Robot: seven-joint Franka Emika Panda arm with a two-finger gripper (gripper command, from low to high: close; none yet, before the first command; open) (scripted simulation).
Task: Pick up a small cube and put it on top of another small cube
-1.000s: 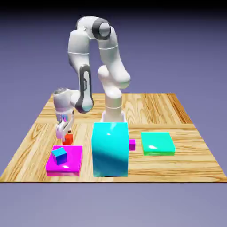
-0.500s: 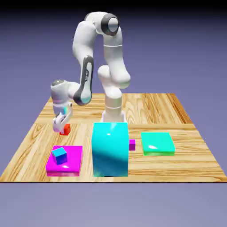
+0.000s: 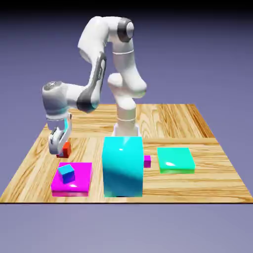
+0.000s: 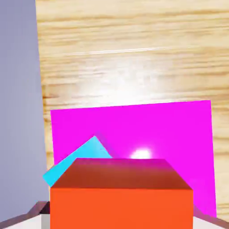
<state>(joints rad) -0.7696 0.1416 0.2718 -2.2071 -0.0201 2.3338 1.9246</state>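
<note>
While the jaws [image 3: 59,151] are pinching the small red cube [image 4: 121,208] by two opposite sides, it is hanging above the counter [image 3: 207,187], near the magenta slab [image 3: 72,191] bearing the blue cube [image 3: 66,173]. Judging by its plain faces, it is probably handling as light, stiff and hardly fragile, perhaps slightly slick; a centred side grip is suiting it, leaving its underside free for stacking.

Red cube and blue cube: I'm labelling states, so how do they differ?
The red cube is held in the jaws, while the blue cube is free of them. The blue cube rests on the flat magenta block; the red cube rests on no block. Both are small, plain cubes.
</note>
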